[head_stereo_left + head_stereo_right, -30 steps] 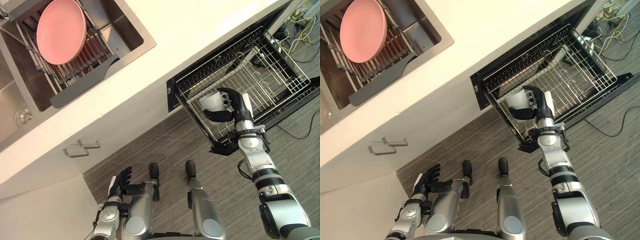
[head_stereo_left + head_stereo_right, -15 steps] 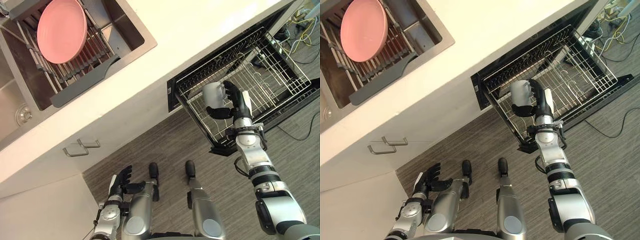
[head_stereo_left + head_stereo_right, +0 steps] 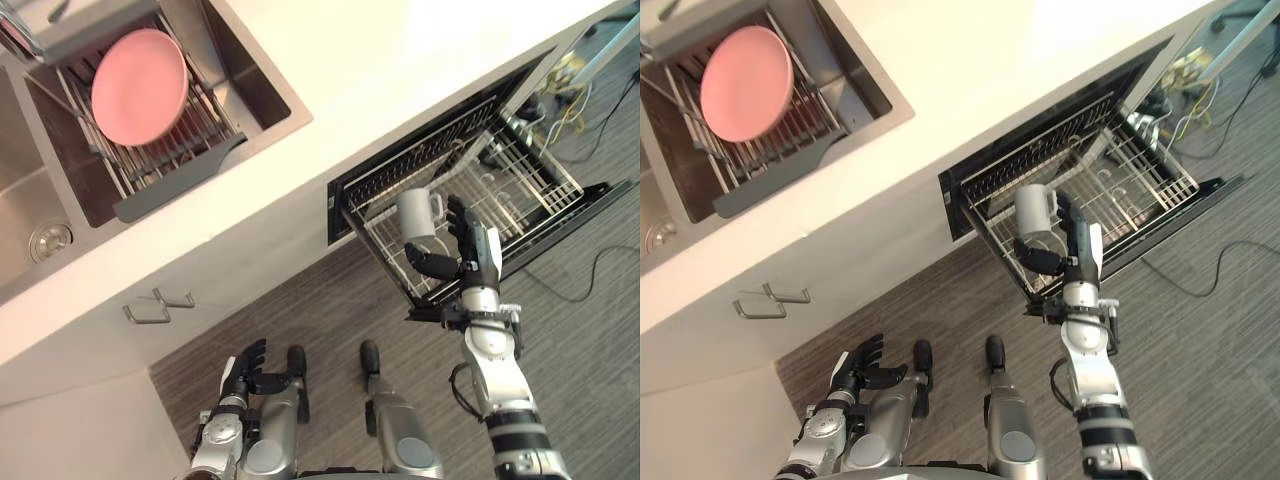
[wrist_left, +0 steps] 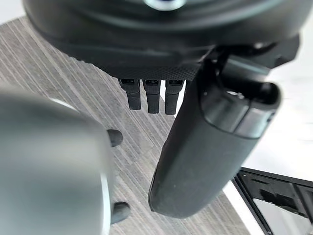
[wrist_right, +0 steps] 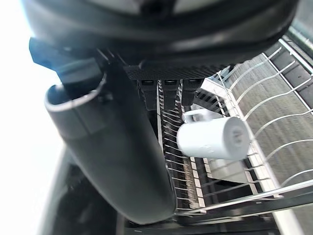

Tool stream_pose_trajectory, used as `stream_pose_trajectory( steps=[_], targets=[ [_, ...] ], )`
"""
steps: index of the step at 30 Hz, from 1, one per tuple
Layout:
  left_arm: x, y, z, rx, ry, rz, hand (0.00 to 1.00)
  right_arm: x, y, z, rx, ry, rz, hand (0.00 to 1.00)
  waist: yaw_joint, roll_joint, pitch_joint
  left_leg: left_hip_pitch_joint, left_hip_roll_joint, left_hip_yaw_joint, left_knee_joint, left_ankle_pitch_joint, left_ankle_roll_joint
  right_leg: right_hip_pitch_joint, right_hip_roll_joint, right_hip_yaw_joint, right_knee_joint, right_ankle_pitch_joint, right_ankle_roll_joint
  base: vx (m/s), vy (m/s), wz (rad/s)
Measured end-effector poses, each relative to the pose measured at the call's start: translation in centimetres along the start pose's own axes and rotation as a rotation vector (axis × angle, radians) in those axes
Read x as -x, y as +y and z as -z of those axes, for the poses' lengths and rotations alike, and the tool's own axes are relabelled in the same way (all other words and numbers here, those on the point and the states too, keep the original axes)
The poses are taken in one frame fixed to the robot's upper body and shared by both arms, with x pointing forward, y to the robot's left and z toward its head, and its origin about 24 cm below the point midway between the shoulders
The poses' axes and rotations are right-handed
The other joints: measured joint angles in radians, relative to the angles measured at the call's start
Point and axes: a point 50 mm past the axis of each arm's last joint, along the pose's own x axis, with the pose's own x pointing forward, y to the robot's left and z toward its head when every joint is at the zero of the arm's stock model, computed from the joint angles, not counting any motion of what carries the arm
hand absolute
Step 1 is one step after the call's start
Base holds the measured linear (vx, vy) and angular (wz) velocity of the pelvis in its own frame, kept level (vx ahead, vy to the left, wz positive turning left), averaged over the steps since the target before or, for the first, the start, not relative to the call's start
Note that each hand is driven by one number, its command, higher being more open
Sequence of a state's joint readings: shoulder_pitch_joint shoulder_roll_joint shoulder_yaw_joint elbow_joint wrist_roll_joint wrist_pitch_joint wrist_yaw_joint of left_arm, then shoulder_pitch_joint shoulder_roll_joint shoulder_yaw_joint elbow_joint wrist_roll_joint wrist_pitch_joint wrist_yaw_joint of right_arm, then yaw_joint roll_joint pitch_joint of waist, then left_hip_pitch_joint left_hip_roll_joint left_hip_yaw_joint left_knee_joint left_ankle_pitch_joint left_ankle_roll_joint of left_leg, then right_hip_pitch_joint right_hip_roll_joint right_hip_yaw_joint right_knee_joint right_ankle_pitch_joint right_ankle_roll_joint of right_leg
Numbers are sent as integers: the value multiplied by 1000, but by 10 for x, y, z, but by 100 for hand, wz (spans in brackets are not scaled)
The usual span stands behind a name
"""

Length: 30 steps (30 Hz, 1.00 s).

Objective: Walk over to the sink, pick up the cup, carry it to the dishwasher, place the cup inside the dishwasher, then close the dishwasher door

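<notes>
We see the dishwasher rack [image 3: 505, 180] drawn out over the open dishwasher door [image 3: 572, 214], below the white worktop [image 3: 340, 80]. Cables [image 3: 560, 80] lie on the floor beyond the rack. Well away from it, a pink plate [image 3: 138, 86] stands in the sink [image 3: 30, 190]. The white cup [image 3: 418, 214] sits among the rack's wires toward its left end. The right robot hand [image 3: 462, 250] reaches over the rack's front rail, fingers loose, the cup just past its fingertips. The left robot hand [image 3: 243, 367] hangs well to the left of the rack, fingers spread.
</notes>
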<state>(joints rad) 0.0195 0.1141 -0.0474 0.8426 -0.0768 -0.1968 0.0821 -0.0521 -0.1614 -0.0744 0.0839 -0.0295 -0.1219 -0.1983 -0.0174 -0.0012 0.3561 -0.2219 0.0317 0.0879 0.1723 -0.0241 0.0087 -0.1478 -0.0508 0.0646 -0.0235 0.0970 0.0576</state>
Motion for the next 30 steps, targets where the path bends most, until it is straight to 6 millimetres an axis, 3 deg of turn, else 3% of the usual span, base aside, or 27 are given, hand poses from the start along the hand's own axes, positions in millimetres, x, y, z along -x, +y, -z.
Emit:
stream_pose_trajectory(
  steps=[5, 12, 18, 29, 30],
  targets=[
    [9, 0, 25, -8, 96, -1, 90, 27, 3, -4, -69, -21, 21, 90, -4, -13, -103, 71, -6, -6, -45, -1, -7, 60, -5, -10, -19, -20, 5, 17, 8, 3],
    [18, 4, 43, -22, 166, -13, 90, 38, 6, -21, -101, -98, 3, 90, -2, -14, -162, 121, -5, -8, -73, -5, -13, 101, -7, -15, -27, -32, -7, 40, 4, 1],
    [20, 6, 48, -29, 183, -18, 90, 40, 9, -34, -110, -154, -17, 90, -3, -16, -170, 146, -4, -26, -74, -6, -12, 138, -6, -33, -29, -41, -11, 49, -2, 8],
    [22, 5, 51, -23, 196, -21, 90, 48, 23, -37, -16, -185, -78, 90, 10, -14, -197, 132, -23, -186, -55, -7, -13, 198, -12, -212, 33, -117, -23, -21, -31, 48],
    [21, 6, 50, -25, 193, -21, 90, 48, 23, -38, -3, -191, -79, 90, 15, -14, -197, 119, -9, -139, -56, -12, -2, 199, -16, -240, 34, -122, -24, -42, -30, 78]
  ],
)
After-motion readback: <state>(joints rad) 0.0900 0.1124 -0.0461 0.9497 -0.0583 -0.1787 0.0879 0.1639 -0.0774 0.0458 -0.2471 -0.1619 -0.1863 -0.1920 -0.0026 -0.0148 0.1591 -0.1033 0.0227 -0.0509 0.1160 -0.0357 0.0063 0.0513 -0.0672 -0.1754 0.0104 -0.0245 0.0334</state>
